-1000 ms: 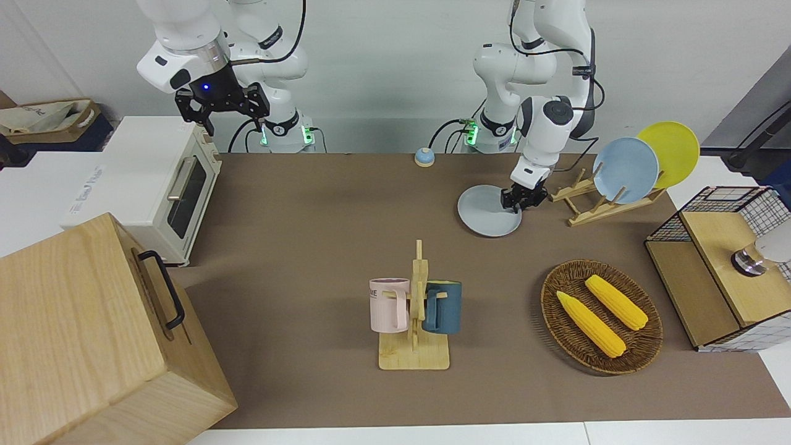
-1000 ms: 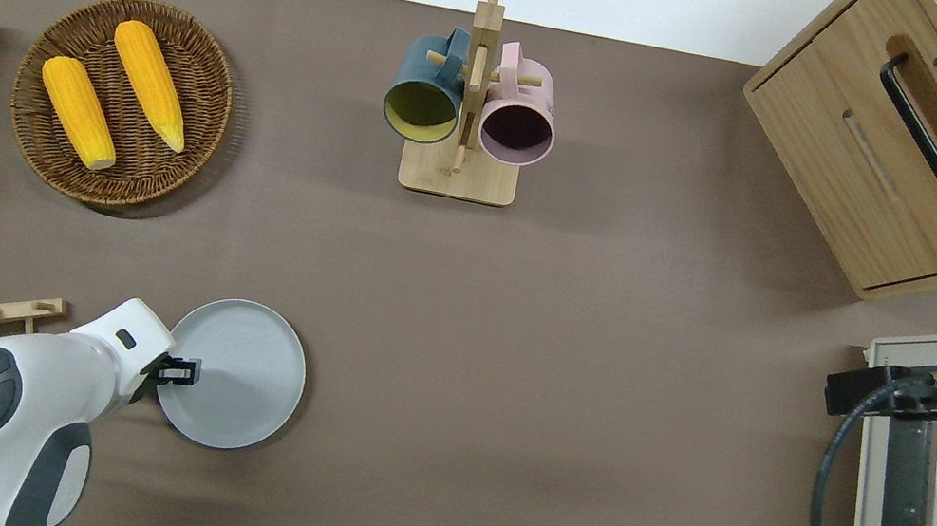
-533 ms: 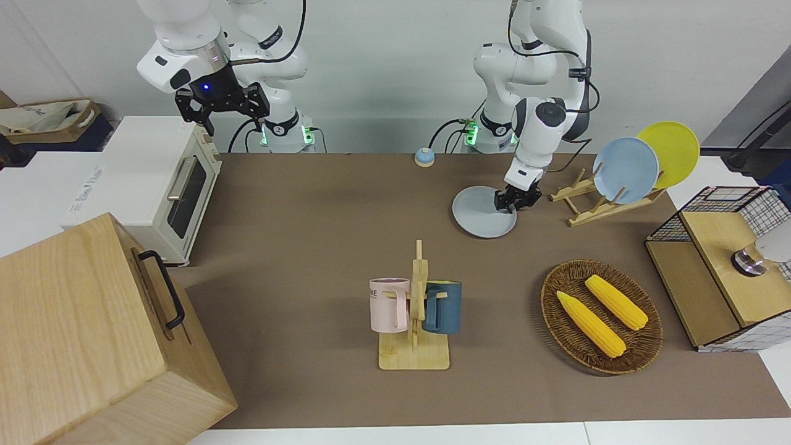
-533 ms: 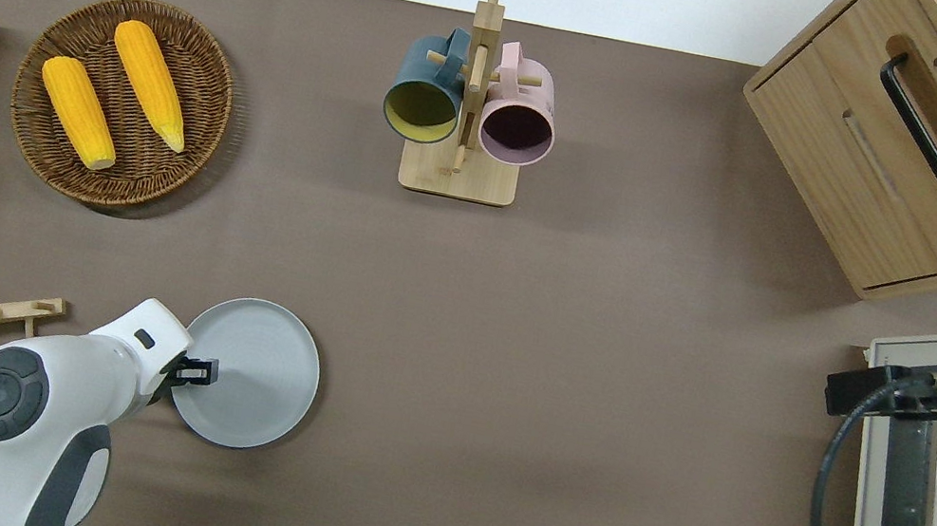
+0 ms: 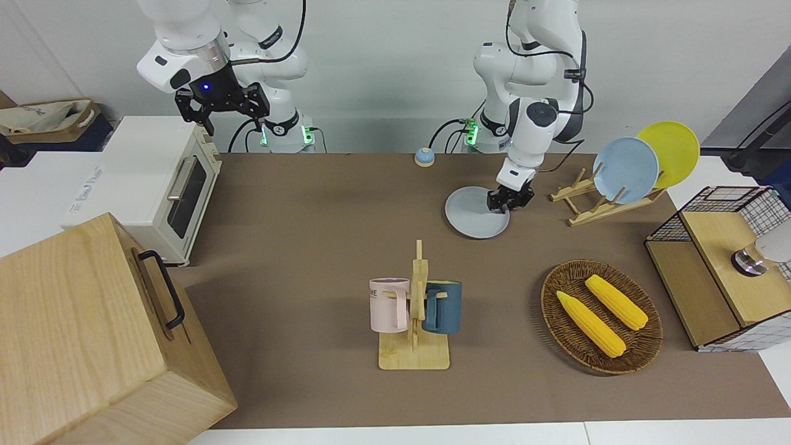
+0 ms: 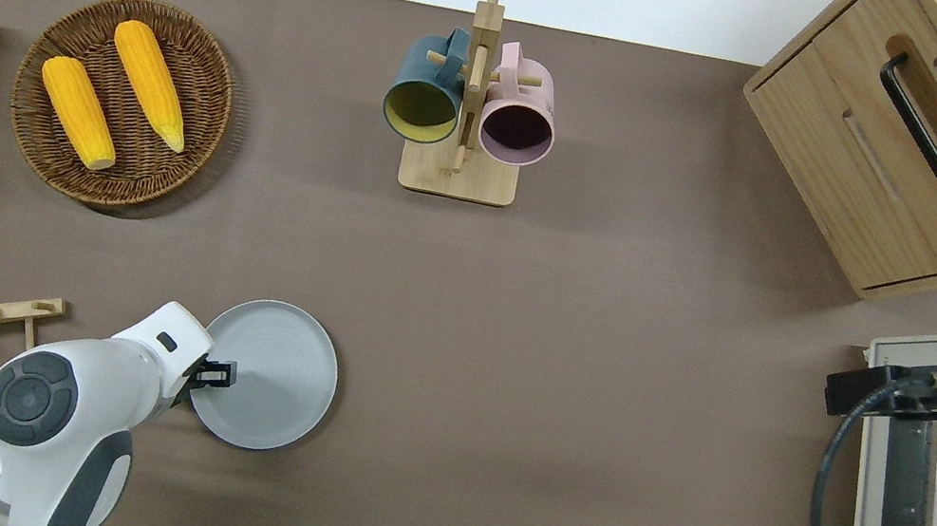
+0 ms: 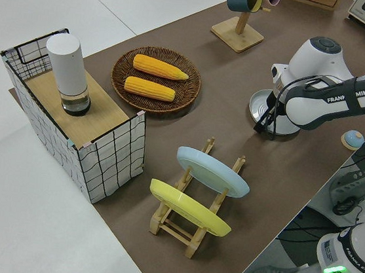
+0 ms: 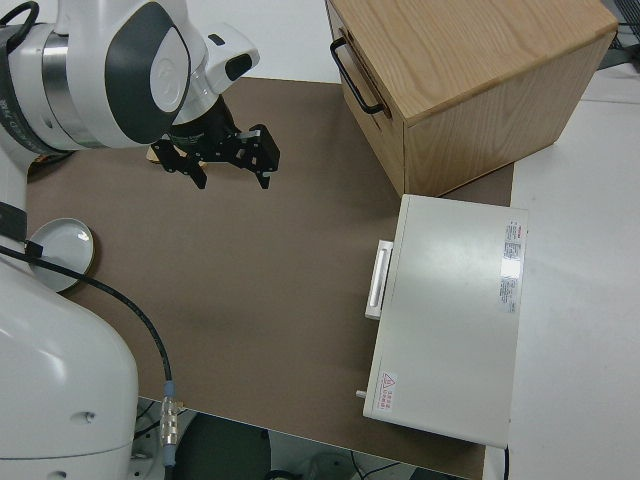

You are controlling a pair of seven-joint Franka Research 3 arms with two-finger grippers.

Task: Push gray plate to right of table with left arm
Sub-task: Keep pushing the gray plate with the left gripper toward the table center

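The gray plate lies flat on the brown table, toward the left arm's end and on the side nearer the robots. My left gripper is down at table height, against the plate's rim on the side toward the left arm's end. My right gripper is parked, its fingers spread wide with nothing between them.
A dish rack with a sky-blue plate and a yellow plate stands beside the left gripper. Farther out are a mug stand and a corn basket. A toaster oven and wooden cabinet fill the right arm's end.
My left gripper has slid toward the right arm's end of the table, and the gray plate has moved that way with it. The right arm has not moved.
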